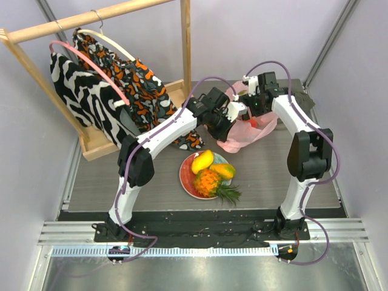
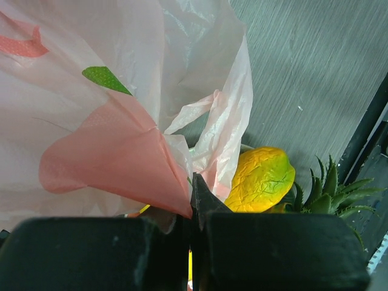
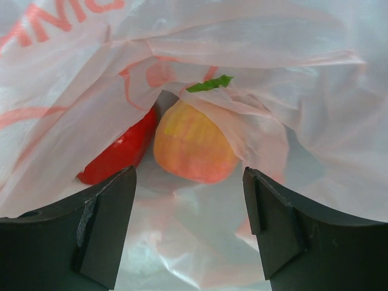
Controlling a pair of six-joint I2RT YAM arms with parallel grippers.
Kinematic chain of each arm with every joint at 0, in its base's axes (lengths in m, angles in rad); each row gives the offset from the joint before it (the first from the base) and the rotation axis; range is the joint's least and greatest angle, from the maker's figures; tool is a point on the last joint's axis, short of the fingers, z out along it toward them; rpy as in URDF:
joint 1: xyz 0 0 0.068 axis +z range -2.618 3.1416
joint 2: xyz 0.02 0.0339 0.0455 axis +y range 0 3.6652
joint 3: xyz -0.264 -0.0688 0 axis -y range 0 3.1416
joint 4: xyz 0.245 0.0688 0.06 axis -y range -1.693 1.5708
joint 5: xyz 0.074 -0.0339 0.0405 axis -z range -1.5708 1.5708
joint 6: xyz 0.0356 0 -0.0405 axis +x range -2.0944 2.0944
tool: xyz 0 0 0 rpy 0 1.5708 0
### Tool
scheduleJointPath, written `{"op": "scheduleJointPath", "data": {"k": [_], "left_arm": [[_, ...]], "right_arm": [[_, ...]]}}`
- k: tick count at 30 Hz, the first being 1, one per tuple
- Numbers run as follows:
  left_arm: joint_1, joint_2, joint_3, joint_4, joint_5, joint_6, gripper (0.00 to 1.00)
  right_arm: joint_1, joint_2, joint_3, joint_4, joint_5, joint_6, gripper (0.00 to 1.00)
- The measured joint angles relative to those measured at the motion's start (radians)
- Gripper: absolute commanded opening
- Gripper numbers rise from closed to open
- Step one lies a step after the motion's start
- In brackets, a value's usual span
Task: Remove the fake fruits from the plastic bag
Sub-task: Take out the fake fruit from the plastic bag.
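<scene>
The left hand [image 2: 193,203] is pressed together, pinching a fold of the thin translucent pink plastic bag [image 2: 115,139] between its black fingertips. The film bunches and fans upward from that pinch.

The right hand [image 3: 189,179] is spread wide. Its two black fingers [image 3: 103,224] stand apart at the bag's opening, one on either side of a rounded peach-coloured plastic fruit [image 3: 193,148]. Whether either finger touches that fruit cannot be told. The fruit lies inside the bag with its blunt end toward the hand and a flap of film draped over its far side. Just beside it, on the left of the right wrist view, lies a glossy red plastic pepper [image 3: 121,151], its long axis slanting up toward the peach-coloured fruit.

The bag rests on the grey table [image 1: 273,176] at the far side, between the two hands, its bulk sagging toward the near edge. Closer to the arm bases sits a round red-rimmed plate [image 1: 184,184] carrying three more pieces:
- A yellow plastic mango [image 1: 202,160], lying diagonally from near left to far right.
- An orange plastic pineapple [image 1: 207,182], its green crown pointing near and right.
- A smaller orange-yellow piece [image 1: 223,170].

At the far left, a wooden clothes rail [image 1: 91,18] holds a zebra-striped cloth [image 1: 85,97] and an orange patterned cloth [image 1: 136,85].
</scene>
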Motion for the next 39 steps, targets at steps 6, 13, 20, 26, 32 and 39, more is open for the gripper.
{"op": "scheduleJointPath", "data": {"k": [6, 13, 20, 26, 32, 39], "left_arm": [[0.000, 0.001, 0.000, 0.000, -0.001, 0.000, 0.00], [-0.007, 0.005, 0.000, 0.000, -0.002, 0.000, 0.00], [-0.016, 0.012, 0.000, 0.000, -0.002, 0.001, 0.00], [-0.018, 0.024, 0.006, 0.002, -0.020, 0.000, 0.00], [-0.017, 0.045, 0.040, 0.016, -0.055, -0.015, 0.00], [-0.007, 0.048, 0.070, 0.023, -0.072, -0.018, 0.02]], "right_arm": [[0.005, 0.103, 0.015, -0.011, 0.001, 0.040, 0.83], [0.006, 0.178, 0.058, -0.021, 0.011, 0.060, 0.77], [0.011, 0.186, 0.066, -0.034, 0.023, 0.048, 0.63], [0.004, 0.129, 0.096, -0.132, 0.027, 0.010, 0.63], [-0.011, -0.031, 0.127, -0.254, 0.018, -0.035, 0.64], [-0.021, -0.134, 0.160, -0.368, -0.003, -0.069, 0.66]]}}
